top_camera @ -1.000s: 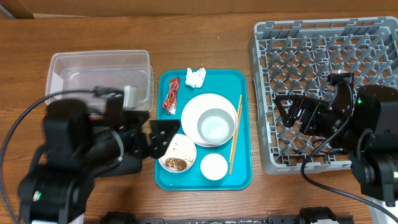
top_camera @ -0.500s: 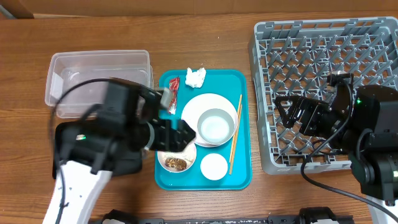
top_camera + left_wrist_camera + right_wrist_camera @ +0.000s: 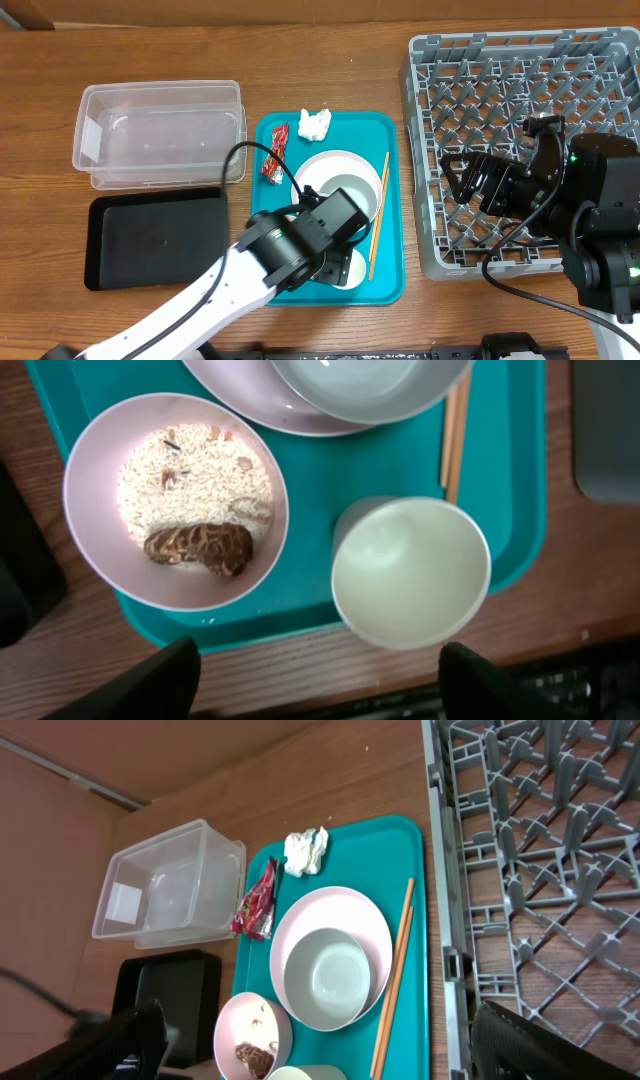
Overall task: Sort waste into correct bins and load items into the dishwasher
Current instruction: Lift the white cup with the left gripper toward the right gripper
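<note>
My left gripper (image 3: 318,240) is open and empty, hovering over the front of the teal tray (image 3: 392,200). Below its jaws (image 3: 320,680) are a pinkish bowl of rice and brown food scraps (image 3: 175,500) and the white cup (image 3: 410,570). The plate (image 3: 315,168) carries an empty bowl (image 3: 325,975), with the chopsticks (image 3: 378,215) to its right. The red wrapper (image 3: 275,155) and white tissue (image 3: 314,123) lie at the tray's back. My right gripper (image 3: 462,180) is open and empty above the grey dish rack (image 3: 520,100).
The clear tub (image 3: 160,135) stands at the back left, with the black tray (image 3: 155,240) just in front of it. The left arm stretches from the front left across the tray's front corner. The rack holds no dishes.
My left arm has swung right, off the black tray and onto the teal tray, uncovering the black tray. It now hides the scraps bowl from above. The right arm has not moved.
</note>
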`<state>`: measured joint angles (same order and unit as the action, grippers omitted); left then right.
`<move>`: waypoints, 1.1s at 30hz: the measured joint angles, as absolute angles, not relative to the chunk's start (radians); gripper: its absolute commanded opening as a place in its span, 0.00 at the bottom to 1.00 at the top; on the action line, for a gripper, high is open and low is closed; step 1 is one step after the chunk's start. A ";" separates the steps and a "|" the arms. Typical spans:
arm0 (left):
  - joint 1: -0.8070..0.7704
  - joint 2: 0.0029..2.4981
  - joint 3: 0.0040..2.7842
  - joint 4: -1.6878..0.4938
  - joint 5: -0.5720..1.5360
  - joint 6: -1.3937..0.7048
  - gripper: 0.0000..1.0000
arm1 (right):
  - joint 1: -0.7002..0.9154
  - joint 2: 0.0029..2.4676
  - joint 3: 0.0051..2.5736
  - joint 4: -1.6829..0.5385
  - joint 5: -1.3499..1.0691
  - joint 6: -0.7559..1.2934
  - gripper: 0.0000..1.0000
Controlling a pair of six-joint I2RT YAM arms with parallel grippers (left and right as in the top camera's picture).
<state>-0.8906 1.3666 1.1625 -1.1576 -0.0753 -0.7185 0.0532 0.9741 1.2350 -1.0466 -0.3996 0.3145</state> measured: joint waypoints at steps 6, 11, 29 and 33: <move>-0.891 1.503 1.160 -1.100 -0.080 -0.762 0.64 | 0.053 0.979 1.235 -1.062 -0.400 0.315 1.00; -0.891 1.593 1.156 -1.096 -0.080 -0.775 0.53 | 0.053 0.980 1.235 -1.066 -0.400 0.315 1.00; -0.891 1.622 1.120 -1.061 -0.078 -0.775 0.22 | 0.053 0.980 1.235 -1.074 -0.400 0.314 1.00; -0.891 1.621 1.092 -1.058 -0.059 -0.767 0.04 | 0.053 0.980 1.235 -1.074 -0.400 0.315 1.00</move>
<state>-0.8906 1.6215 1.0916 -1.0580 -0.0586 -0.7670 0.0528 0.9802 1.2350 -1.0744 -0.4000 0.3145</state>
